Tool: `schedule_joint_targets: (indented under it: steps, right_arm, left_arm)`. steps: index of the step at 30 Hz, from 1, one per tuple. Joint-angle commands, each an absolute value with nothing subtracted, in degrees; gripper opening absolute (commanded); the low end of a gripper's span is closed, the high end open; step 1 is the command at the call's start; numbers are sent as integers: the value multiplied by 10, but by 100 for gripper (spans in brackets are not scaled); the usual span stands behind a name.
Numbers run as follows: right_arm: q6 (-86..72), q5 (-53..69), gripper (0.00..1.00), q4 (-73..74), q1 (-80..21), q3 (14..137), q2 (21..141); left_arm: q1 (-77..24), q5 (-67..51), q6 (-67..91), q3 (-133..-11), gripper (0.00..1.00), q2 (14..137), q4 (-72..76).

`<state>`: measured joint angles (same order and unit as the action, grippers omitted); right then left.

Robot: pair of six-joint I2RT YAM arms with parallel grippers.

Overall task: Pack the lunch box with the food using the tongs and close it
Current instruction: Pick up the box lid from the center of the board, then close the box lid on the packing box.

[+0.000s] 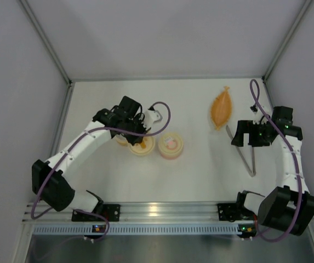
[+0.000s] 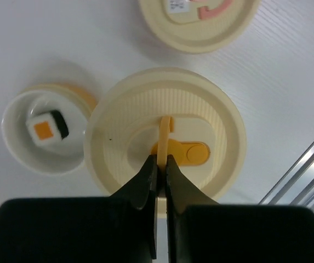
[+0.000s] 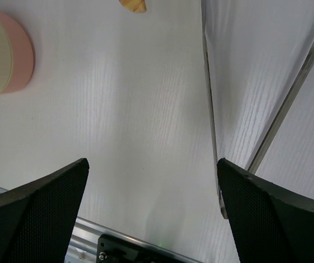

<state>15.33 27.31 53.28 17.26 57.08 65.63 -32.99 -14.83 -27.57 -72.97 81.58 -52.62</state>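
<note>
At table centre, overhead view: the left gripper (image 1: 137, 137) hangs over a round cream lunch-box lid (image 1: 141, 146), with a pink-and-cream container (image 1: 171, 146) just beside it on the right.

Left wrist view: the left gripper (image 2: 161, 159) has its fingers (image 2: 146, 181) brought almost together, pinching a thin cream strap (image 2: 166, 127) that stands upright at the middle of the ribbed lid (image 2: 200, 109). An orange latch (image 2: 192, 153) lies flat on the lid, just right of the strap. Left of the lid and touching its edge sits a small white bowl (image 2: 14, 148). It holds the sushi roll (image 2: 47, 127), white with a dark wrap and an orange centre. At the top edge the pink-and-cream container (image 2: 200, 27) carries a pink printed figure and a small label (image 2: 177, 5); the writing is too small to read.

Right side, overhead view: the right gripper (image 1: 244, 134) hovers above the table (image 1: 195, 175), over the upper part of the tongs (image 1: 243, 153), which lie flat and slanted. An orange leaf-shaped dish (image 1: 221, 108) lies just beyond them.

Right wrist view: the right gripper (image 3: 151, 164) stands wide apart and holds nothing. The tongs (image 3: 210, 109) run along the table beside its right finger. Only the tip of the leaf-shaped dish (image 3: 133, 4) shows at the top. The pink-and-cream container (image 3: 14, 55) is at far left.
</note>
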Motion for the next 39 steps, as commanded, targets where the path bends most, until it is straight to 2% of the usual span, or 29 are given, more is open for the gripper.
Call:
schedule_joint_targets:
  steps: [1, 10, 15, 22, 28, 39]
  right_arm:
    - [151, 294, 99, 541, 164, 593, 646]
    - [152, 294, 99, 540, 164, 587, 644]
    - [150, 293, 99, 533, 164, 582, 642]
    - [144, 294, 99, 524, 164, 577, 647]
    - [144, 293, 99, 523, 164, 577, 647]
    - [146, 289, 99, 522, 164, 575, 652]
  left_arm:
    - [-328, -7, -27, -797, 0, 827, -595]
    - [-259, 55, 197, -821, 0, 886, -600]
    - [-194, 77, 234, -784, 0, 879, -510]
    - [-192, 126, 300, -719, 0, 855, -404]
    - [-192, 140, 356, -715, 0, 875, -384]
    - [-192, 130, 360, -731, 0, 924, -370]
